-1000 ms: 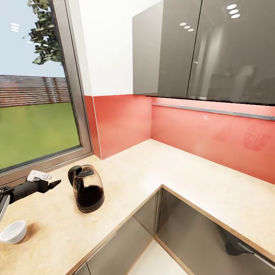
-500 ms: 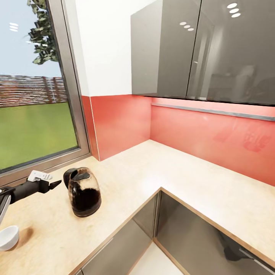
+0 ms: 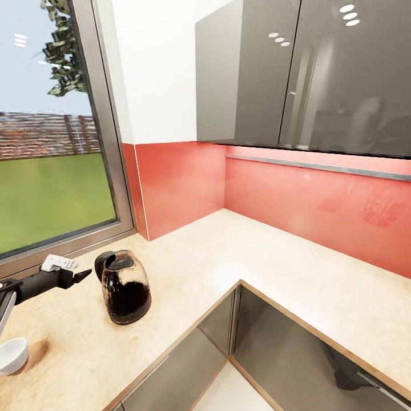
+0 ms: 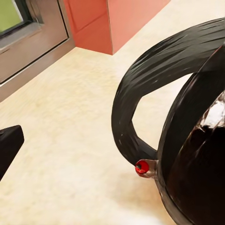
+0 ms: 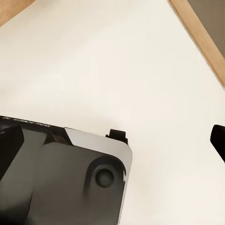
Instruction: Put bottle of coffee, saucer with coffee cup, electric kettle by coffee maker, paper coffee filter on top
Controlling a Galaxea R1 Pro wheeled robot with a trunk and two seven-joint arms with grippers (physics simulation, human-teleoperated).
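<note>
The kettle stands upright on the counter near the window, its black handle facing our left claw. That claw hovers just beside the handle, empty and not touching; whether its fingers are spread we cannot tell. A white cup sits well in from the counter's edge. We should line the fingers up around the handle's upright part, close firmly, and lift without tilting.
</note>
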